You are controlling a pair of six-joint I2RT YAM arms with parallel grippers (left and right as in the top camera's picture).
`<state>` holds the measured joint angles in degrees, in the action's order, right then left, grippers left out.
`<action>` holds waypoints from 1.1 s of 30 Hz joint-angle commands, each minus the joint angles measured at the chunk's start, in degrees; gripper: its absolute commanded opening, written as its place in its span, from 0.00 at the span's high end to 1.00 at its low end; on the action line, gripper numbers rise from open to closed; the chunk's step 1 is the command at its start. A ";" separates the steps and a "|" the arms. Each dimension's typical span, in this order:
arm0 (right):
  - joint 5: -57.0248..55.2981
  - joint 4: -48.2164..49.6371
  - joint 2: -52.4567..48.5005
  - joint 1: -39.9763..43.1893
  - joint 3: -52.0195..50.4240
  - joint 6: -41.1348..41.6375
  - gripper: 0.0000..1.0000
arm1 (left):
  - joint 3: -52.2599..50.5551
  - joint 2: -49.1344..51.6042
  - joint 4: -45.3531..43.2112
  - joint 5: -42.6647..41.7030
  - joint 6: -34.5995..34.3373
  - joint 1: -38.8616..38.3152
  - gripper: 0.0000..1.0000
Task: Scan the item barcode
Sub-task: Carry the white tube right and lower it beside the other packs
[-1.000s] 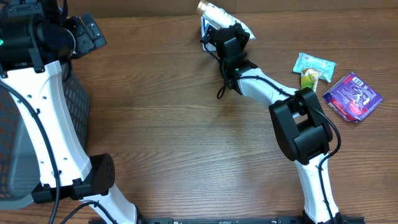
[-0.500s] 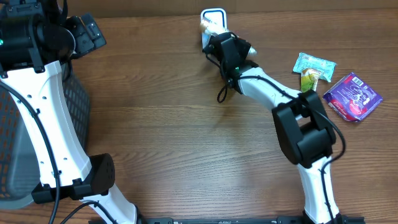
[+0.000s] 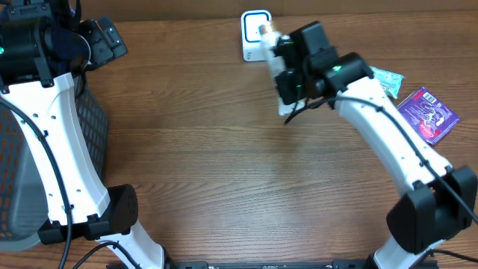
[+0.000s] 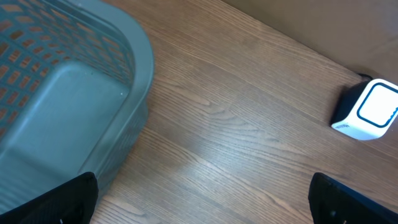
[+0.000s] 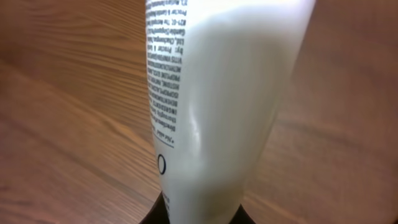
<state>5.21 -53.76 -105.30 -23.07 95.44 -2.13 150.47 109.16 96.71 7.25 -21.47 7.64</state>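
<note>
Right claw [image 3: 293,73] swung toward the near edge, white tube [image 3: 273,46] carried along, scanner face uncovered

Wooden table [image 3: 209,164], seen from above. A small white scanner [image 3: 255,25] with a blue-edged face stood at the far edge, near the middle. A teal packet [image 3: 390,75] and a purple packet [image 3: 427,113] lay near each other toward the right end. A grey mesh basket [image 4: 140,56] sat at the left end, well apart from the scanner.
</note>
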 commanded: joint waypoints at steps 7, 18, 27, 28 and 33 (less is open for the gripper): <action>-4.31 2.03 -4.85 12.85 -9.60 9.53 0.96 | -0.07 0.24 0.09 -0.26 -0.81 0.17 0.00; -10.38 1.22 -9.51 22.32 -14.12 1.55 0.91 | -0.07 0.24 0.09 -0.26 -0.81 0.17 0.00; -14.38 -4.09 -9.57 27.80 -13.94 2.36 0.57 | -0.07 0.24 0.09 -0.26 -0.81 0.17 0.00; -14.19 -4.70 -9.57 28.11 -13.68 2.64 0.51 | -0.07 0.24 0.09 -0.26 -0.81 0.17 0.00; -11.04 -8.83 -8.57 27.85 -8.98 3.80 0.39 | -0.07 0.24 0.09 -0.26 -0.81 0.17 0.00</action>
<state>-6.98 -61.91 -114.93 5.50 82.46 1.10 150.47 109.16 96.71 7.22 -21.47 7.64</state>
